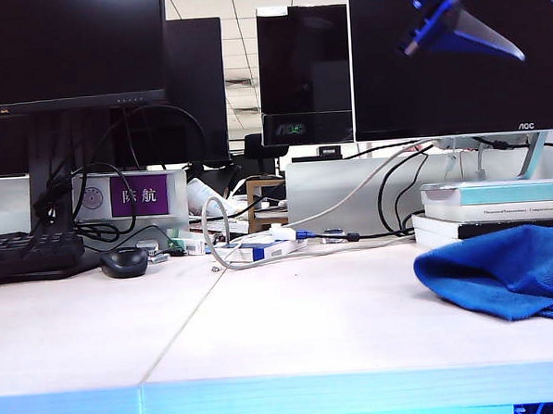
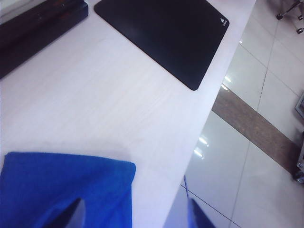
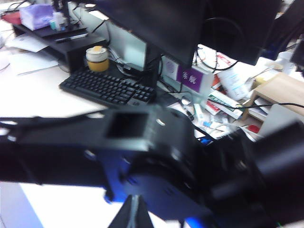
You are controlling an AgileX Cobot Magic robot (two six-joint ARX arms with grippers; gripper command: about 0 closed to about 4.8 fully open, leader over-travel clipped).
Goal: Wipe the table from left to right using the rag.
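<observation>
On table [image 1: 292,327] right, rag [image 1: 507,269], books [image 1: 499,205] behind, left end effector [image 2: 135,213] open above, right end effector [image 3: 134,213] shut.

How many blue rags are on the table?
1. The rag lies on the table's right side, below the open left hand. The right hand hangs above the table. No other rag shows.

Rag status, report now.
Left gripper open above the rag, nothing held. Right gripper shut, raised, empty. Rag heaped at right end of table, against stacked books.
</observation>
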